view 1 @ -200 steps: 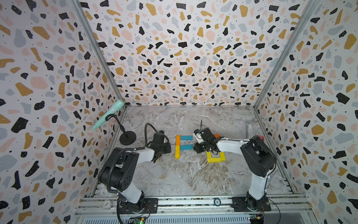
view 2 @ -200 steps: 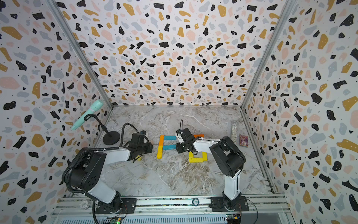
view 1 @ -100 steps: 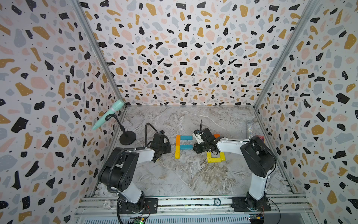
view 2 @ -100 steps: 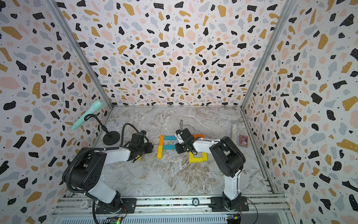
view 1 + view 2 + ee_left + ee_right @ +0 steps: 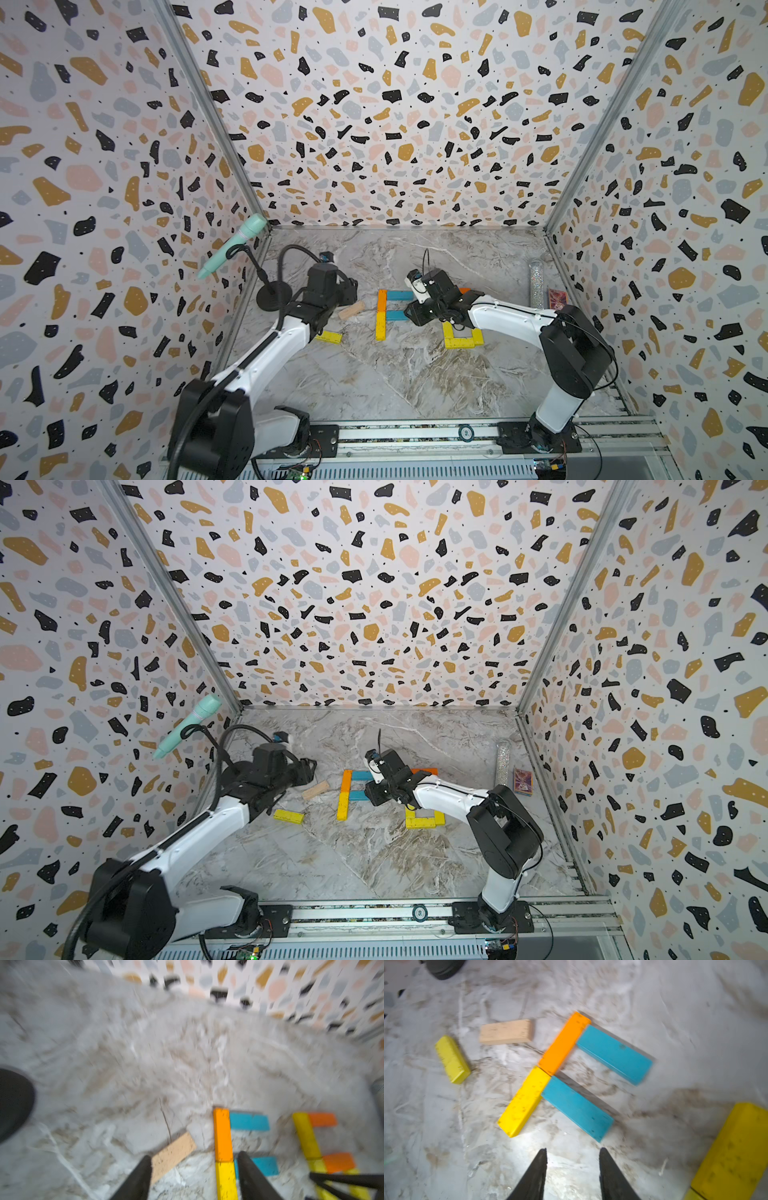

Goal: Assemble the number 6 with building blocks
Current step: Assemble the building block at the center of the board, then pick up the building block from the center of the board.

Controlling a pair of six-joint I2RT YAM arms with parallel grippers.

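With left tool (image 5: 194,1180) and right tool (image 5: 573,1174) both spread and empty, the half-built number 6 (image 5: 381,301) likely needs the pale wooden plank (image 5: 173,1154) pinched next.

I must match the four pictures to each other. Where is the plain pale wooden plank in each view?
In a top view: pale plank lies tilted, left of the orange plank.
In a top view: pale plank, same spot beside the orange plank.
Left wrist: pale plank angled toward the orange plank.
Right wrist: pale plank between loose yellow plank and orange plank.
Shared landmark: the orange plank.
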